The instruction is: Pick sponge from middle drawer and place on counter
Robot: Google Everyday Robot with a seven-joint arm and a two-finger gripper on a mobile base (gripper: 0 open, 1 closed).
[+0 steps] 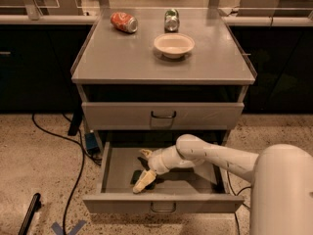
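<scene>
1. The middle drawer (195,203) is pulled out below the shut top drawer (205,115), so the opening step looks done.
2. The arm (215,155) reaches in from the right, and the gripper (141,170) is low inside the drawer, left of its centre.
3. The jaws stand apart: one pale finger points up towards the drawer's back, and the other angles down towards the front panel. They are not closed on anything, as far as I can see.
4. The sponge (136,176) shows as a small dark patch on the drawer floor, just beside the lower finger and partly covered by it. Whether that finger touches it, I cannot tell.
5. The sponge is not lifted, so I judge the grasp as being lined up and not yet made.
6. What is left is most of the task: close on the sponge, raise it clear of the front panel and the top drawer, carry it up, and set it on the tabletop (122,58).
7. The tabletop holds a white bowl (174,45) near the middle, with a red can (123,22) and a green can (171,20) at the back. The front half is bare and seems the easiest spot to set the sponge.
</scene>
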